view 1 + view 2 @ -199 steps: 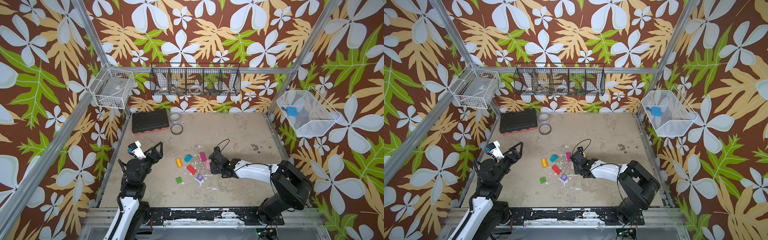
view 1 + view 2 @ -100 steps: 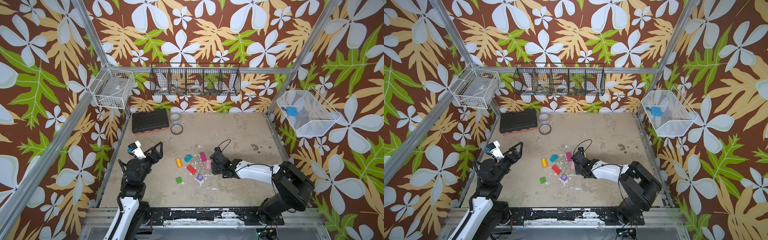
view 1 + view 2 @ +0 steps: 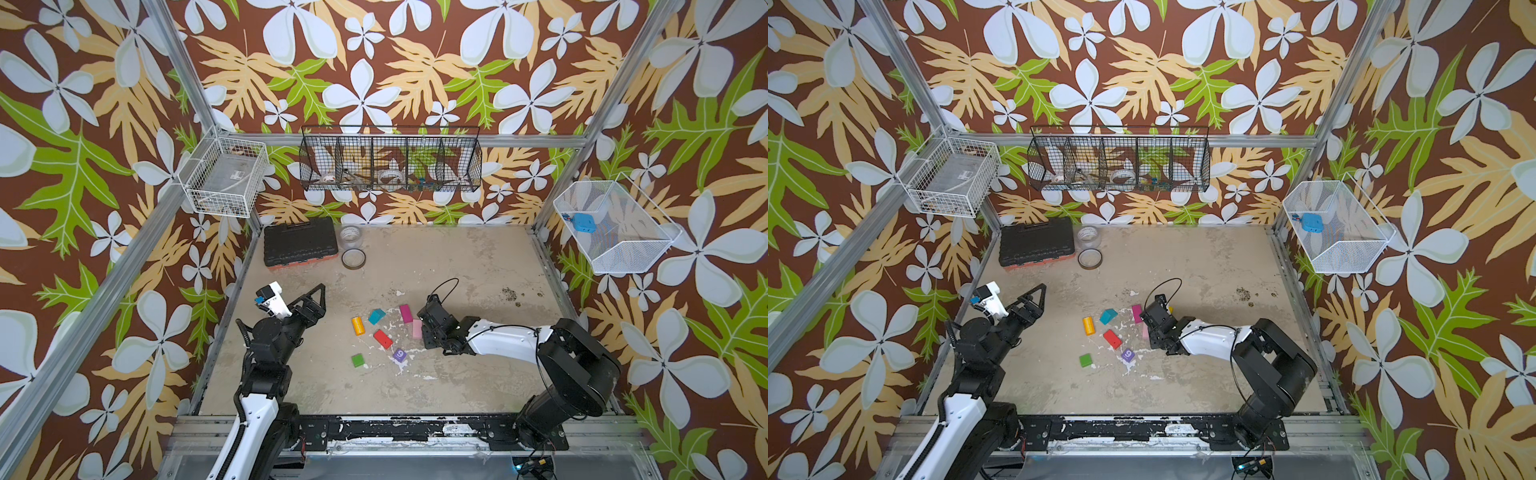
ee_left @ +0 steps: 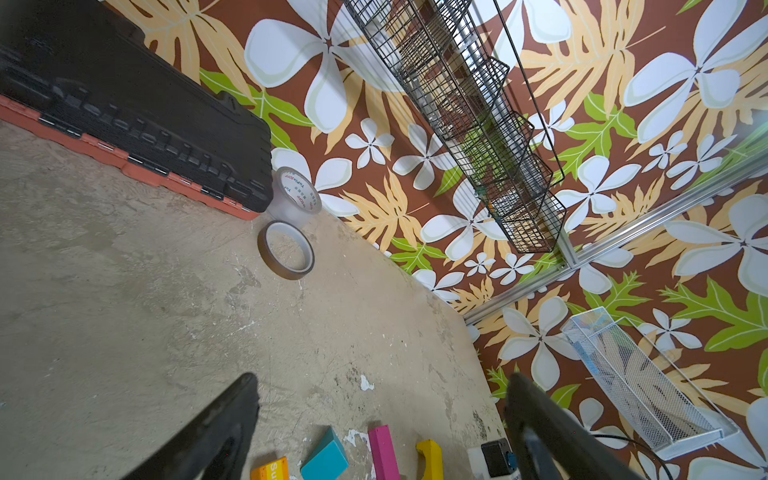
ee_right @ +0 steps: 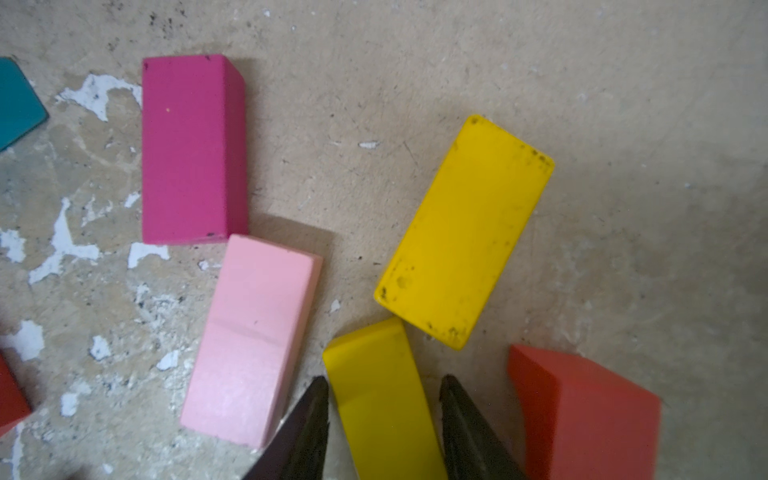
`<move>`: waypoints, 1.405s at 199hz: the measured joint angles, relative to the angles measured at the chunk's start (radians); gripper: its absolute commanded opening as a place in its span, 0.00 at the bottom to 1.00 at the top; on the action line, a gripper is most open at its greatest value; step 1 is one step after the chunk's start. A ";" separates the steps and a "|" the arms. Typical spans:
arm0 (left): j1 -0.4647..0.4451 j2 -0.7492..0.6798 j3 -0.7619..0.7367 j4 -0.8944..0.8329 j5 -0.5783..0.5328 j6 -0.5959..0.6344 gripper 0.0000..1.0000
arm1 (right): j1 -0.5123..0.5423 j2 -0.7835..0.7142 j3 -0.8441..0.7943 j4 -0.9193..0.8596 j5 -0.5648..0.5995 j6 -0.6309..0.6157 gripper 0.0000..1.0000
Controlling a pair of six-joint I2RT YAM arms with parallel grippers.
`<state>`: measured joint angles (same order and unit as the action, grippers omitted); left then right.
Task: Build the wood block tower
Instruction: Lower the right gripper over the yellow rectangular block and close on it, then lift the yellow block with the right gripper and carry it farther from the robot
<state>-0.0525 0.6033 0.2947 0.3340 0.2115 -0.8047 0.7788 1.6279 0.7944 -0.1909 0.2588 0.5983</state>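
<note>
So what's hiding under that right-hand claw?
A yellow block lies between the right gripper's fingertips, a pink block and orange-red block either side. From above the gripper covers it.

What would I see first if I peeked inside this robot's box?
The loud wallpaper of big white flowers and green leaves covers the walls all around. In the middle of the sandy floor, bright wood blocks lie scattered about. The right pincer reaches down among them, its jaws on either side of a yellow block.
</note>
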 measured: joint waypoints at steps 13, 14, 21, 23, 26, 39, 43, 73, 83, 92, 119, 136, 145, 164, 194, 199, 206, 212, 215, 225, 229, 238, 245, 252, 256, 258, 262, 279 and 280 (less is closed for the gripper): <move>0.000 0.003 0.000 0.000 0.000 0.000 0.93 | 0.000 0.006 0.006 -0.004 0.004 0.000 0.37; 0.000 0.003 0.000 0.000 0.000 0.000 0.93 | 0.000 0.006 0.006 -0.004 0.005 0.000 0.37; 0.000 0.005 0.000 0.000 0.000 0.000 0.93 | 0.000 0.007 0.007 -0.005 0.006 0.000 0.37; 0.000 0.005 0.000 0.000 0.000 0.000 0.93 | 0.000 0.008 0.007 -0.005 0.007 0.000 0.37; 0.000 0.005 0.000 0.000 0.000 0.000 0.93 | 0.000 0.009 0.007 -0.005 0.007 0.000 0.36; 0.000 0.005 0.000 0.000 0.000 0.000 0.94 | 0.000 0.015 0.008 -0.005 0.011 0.001 0.33; 0.000 0.005 0.000 0.000 0.000 0.000 0.94 | 0.000 0.016 0.010 -0.005 0.011 0.001 0.33; 0.000 0.025 0.021 -0.018 0.007 -0.021 0.99 | 0.000 0.020 0.017 -0.011 0.010 0.001 0.29; 0.000 0.045 0.063 -0.056 0.026 -0.041 1.00 | 0.000 0.013 0.017 -0.018 0.010 0.001 0.28; 0.000 0.074 0.135 -0.121 0.060 -0.053 1.00 | 0.000 -0.003 0.015 -0.026 0.010 0.001 0.27; 0.000 0.185 0.419 -0.360 0.210 0.065 1.00 | 0.000 -0.080 0.010 -0.029 0.008 0.005 0.20; -0.027 0.223 0.539 -0.520 0.233 0.180 1.00 | 0.000 -0.132 0.010 -0.030 0.001 0.021 0.18; -0.051 0.212 0.539 -0.574 0.222 0.220 1.00 | 0.000 -0.163 0.011 -0.029 -0.002 0.026 0.18; -0.074 0.152 0.448 -0.650 0.174 0.264 1.00 | 0.001 -0.215 0.021 -0.028 -0.004 0.027 0.21; -0.078 0.076 0.404 -0.740 0.142 0.319 1.00 | -0.032 -0.185 0.159 -0.049 0.005 0.011 0.16; -0.079 0.063 0.398 -0.736 0.155 0.330 1.00 | -0.047 -0.163 0.202 -0.058 0.007 0.002 0.16; -0.083 0.051 0.391 -0.736 0.174 0.343 1.00 | -0.069 -0.129 0.258 -0.066 0.008 -0.003 0.16; -0.095 0.047 0.389 -0.737 0.189 0.351 1.00 | -0.090 -0.094 0.311 -0.069 0.008 -0.007 0.16; -0.102 0.048 0.389 -0.737 0.190 0.357 1.00 | -0.098 -0.079 0.335 -0.073 0.006 -0.012 0.16; -0.141 0.063 0.389 -0.739 0.188 0.364 1.00 | -0.123 -0.029 0.405 -0.083 0.005 -0.026 0.16; -0.166 0.072 0.390 -0.746 0.181 0.364 1.00 | -0.132 -0.005 0.436 -0.085 0.003 -0.028 0.16; -0.218 0.093 0.391 -0.756 0.158 0.364 1.00 | -0.144 0.048 0.501 -0.089 -0.005 -0.039 0.16; -0.261 0.113 0.392 -0.764 0.151 0.363 1.00 | -0.151 0.099 0.560 -0.096 -0.027 -0.056 0.16; -0.291 0.132 0.392 -0.768 0.148 0.362 1.00 | -0.156 0.151 0.621 -0.106 -0.032 -0.071 0.14; -0.306 0.145 0.392 -0.772 0.147 0.362 1.00 | -0.158 0.185 0.660 -0.111 -0.037 -0.084 0.13; -0.311 0.150 0.392 -0.774 0.146 0.362 1.00 | -0.158 0.202 0.679 -0.113 -0.039 -0.089 0.13; -0.317 0.159 0.392 -0.779 0.142 0.361 1.00 | -0.162 0.234 0.716 -0.123 -0.043 -0.100 0.12; -0.327 0.178 0.397 -0.799 0.099 0.359 1.00 | -0.177 0.381 0.874 -0.148 -0.045 -0.139 0.11; -0.327 0.178 0.397 -0.800 0.097 0.359 1.00 | -0.179 0.394 0.886 -0.153 -0.047 -0.142 0.10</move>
<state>-0.3790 0.7815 0.6918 -0.4656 0.3088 -0.4454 0.5999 2.0216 1.6806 -0.3443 0.2115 0.4568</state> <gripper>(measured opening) 0.996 0.273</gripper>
